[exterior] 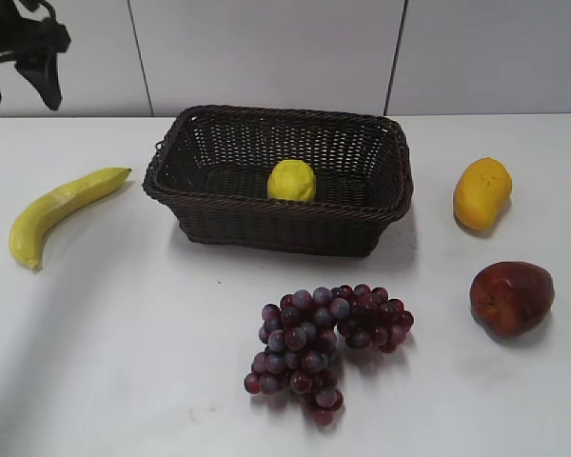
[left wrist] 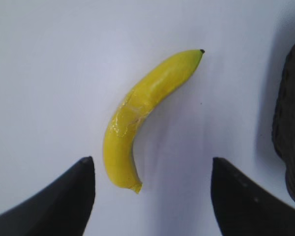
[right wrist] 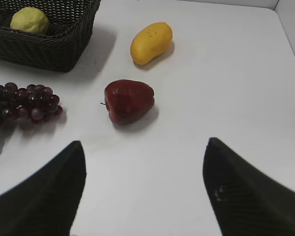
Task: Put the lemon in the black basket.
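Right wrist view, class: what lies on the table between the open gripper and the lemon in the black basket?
The dark red apple, the grapes and the black basket wall lie before the lemon.

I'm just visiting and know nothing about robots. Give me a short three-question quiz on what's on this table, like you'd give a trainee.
1. True or false: the lemon lies inside the black basket.
2. Which fruit lies below the left end effector? A) banana B) grapes C) red apple
3. Fill in: the right end effector is ____ and holds nothing.

Key:
1. True; it sits on the basket floor.
2. A; the banana lies on the white table between the open fingers.
3. Open; it hangs above the table near the apple and the mango.
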{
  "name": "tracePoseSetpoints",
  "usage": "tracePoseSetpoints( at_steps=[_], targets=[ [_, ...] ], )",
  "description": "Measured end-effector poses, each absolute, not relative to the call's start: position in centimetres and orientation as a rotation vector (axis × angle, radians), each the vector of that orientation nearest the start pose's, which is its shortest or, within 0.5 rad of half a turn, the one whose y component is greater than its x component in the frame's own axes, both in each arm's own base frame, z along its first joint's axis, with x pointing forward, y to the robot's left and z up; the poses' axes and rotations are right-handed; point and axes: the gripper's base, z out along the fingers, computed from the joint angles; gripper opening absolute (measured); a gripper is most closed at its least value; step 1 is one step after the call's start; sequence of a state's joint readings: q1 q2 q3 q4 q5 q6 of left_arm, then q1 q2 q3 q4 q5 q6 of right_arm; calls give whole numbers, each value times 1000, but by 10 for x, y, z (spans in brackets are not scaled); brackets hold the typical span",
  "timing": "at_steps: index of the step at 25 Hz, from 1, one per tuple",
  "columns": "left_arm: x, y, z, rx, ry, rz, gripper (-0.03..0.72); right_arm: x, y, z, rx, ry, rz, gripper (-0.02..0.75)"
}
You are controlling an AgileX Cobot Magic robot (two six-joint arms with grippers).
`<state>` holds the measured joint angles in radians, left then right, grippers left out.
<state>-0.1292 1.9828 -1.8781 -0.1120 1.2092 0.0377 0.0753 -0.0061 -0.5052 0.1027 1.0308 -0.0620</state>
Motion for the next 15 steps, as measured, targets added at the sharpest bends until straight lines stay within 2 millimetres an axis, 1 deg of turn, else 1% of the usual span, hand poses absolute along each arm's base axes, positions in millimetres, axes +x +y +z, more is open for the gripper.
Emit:
tracePoseSetpoints(
  at_steps=[4, 7, 10, 13, 15],
  targets=[
    [405, -59, 340, 192, 2694, -171, 524, -6, 8, 281, -141, 1996, 131, 561],
    [377, -53, 371, 195, 2629, -146, 510, -6, 8, 281, -141, 1996, 130, 561],
    [345, -45, 387, 201, 2607, -80, 501, -6, 8, 281, -141, 1996, 130, 561],
    [315, -36, 386, 204, 2626, -4, 499, -6, 8, 281, -141, 1996, 130, 561],
    [296, -31, 376, 207, 2665, 24, 498, -6, 8, 281, -141, 1996, 130, 561]
  ],
)
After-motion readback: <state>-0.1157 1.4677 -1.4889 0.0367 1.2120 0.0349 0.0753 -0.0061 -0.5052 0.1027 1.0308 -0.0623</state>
